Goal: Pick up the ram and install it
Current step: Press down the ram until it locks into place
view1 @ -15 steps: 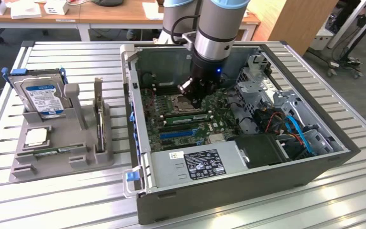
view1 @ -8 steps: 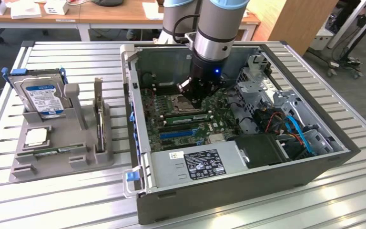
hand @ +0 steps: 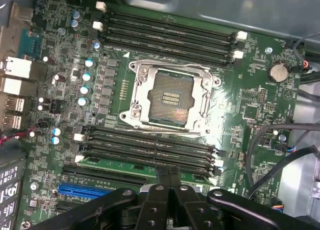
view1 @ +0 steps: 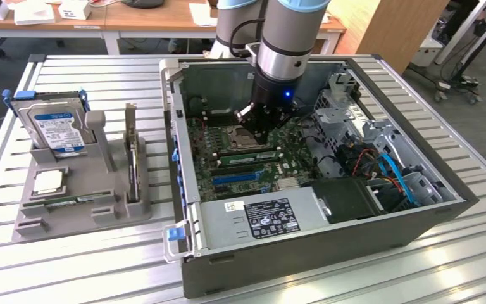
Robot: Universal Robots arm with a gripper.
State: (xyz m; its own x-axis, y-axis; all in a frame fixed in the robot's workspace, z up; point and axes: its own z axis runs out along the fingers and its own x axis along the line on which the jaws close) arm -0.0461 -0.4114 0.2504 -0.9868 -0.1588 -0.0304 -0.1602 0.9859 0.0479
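Note:
The ram [view1: 245, 154] is a long green stick standing on edge in a memory slot of the motherboard, just beside the CPU socket [view1: 241, 134] inside the open computer case [view1: 311, 253]. My gripper [view1: 260, 140] hangs straight down over the middle of the stick. In the wrist view its black fingers are shut together, gripper [hand: 169, 176], with the tips right at the upper edge of the ram [hand: 120, 164]. Nothing shows between the fingers. I cannot tell whether the tips touch the stick. The CPU socket [hand: 170, 97] lies open with its pins bare.
A grey tray [view1: 32, 221] at the exterior view's left holds a silver hard drive [view1: 57, 130] and an upright expansion card [view1: 131, 152]. Inside the case are the power supply [view1: 260, 218], a drive cage and loose cables [view1: 386, 171]. The case walls ring the motherboard.

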